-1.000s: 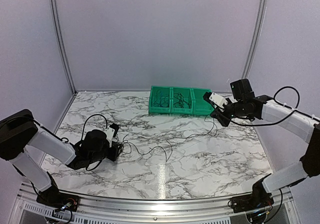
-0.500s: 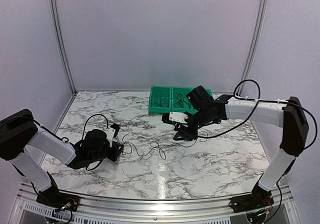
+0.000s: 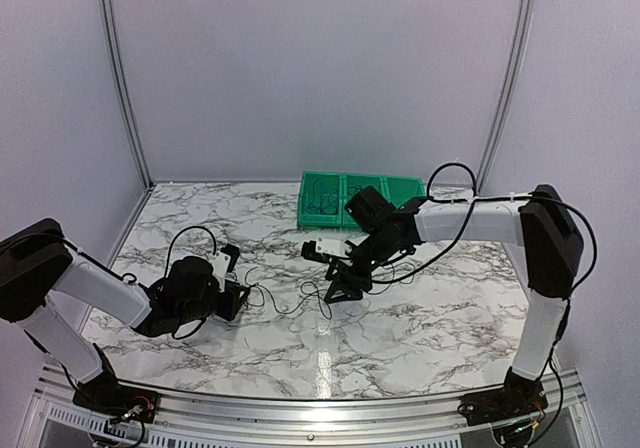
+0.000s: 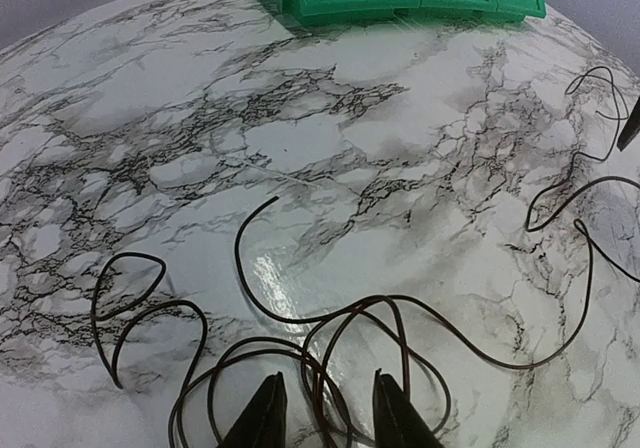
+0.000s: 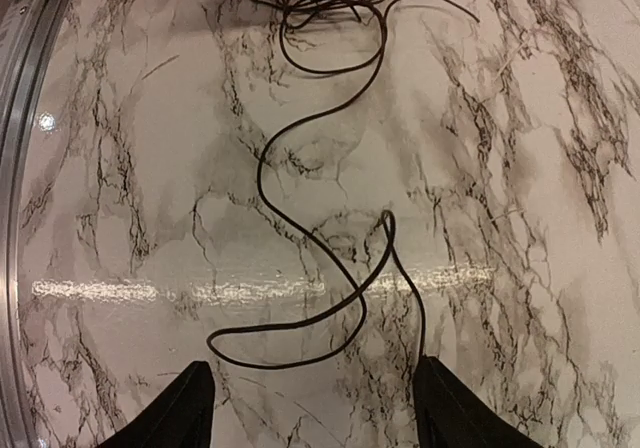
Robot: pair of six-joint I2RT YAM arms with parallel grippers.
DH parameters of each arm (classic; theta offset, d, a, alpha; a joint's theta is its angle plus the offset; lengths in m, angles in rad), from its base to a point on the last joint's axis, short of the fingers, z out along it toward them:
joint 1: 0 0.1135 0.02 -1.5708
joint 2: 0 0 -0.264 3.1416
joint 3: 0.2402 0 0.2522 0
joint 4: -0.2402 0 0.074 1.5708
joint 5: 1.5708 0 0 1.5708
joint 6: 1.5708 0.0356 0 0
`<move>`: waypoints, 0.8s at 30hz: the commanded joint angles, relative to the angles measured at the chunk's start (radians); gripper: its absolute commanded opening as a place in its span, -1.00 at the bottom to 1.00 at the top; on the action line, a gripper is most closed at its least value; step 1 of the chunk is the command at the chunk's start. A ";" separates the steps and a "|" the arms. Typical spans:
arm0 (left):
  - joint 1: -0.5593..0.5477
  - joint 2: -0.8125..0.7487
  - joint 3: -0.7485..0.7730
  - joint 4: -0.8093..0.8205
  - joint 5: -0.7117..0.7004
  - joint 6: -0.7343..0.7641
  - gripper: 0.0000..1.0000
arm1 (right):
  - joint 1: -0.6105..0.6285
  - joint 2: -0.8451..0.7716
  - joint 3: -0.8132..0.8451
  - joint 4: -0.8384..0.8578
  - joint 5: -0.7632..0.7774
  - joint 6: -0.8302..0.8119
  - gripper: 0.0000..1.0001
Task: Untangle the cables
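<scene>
- Right now the cables (image 5: 260,173) lie loose on the marble table (image 3: 450,318), strung between the two grippers, well short of the green bins (image 3: 325,220) beyond them.
- Left gripper (image 4: 325,423): fingers parted a little, not pinching. A knot of overlapping loops sits right at its fingertips, with strands running through the gap between them.
- Right gripper (image 5: 320,418): fingers spread wide, holding nothing. A long S-shaped run ends in a flat loop just ahead of its tips, between the two fingers.
- Step in hand, as I judge it: setting up a fresh grasp on the flat loop, opposite the knot.
- Next move likely calls for lowering the right fingers over that near loop and closing on a single strand, while the left closes on the knot to anchor it, then drawing apart gently so the loops do not tighten.
</scene>
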 commanded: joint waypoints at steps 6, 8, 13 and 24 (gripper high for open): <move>-0.019 -0.116 0.022 -0.010 -0.007 -0.025 0.02 | 0.008 0.123 0.152 -0.031 -0.120 0.062 0.46; -0.019 -0.127 0.030 -0.010 -0.001 -0.046 0.09 | 0.009 0.145 0.166 -0.031 -0.117 0.068 0.62; -0.023 -0.043 0.081 -0.010 0.071 -0.075 0.11 | 0.023 0.184 0.167 -0.015 -0.051 0.073 0.73; -0.025 0.156 0.166 -0.010 0.097 -0.139 -0.05 | 0.046 0.212 0.135 0.117 0.118 0.098 -0.17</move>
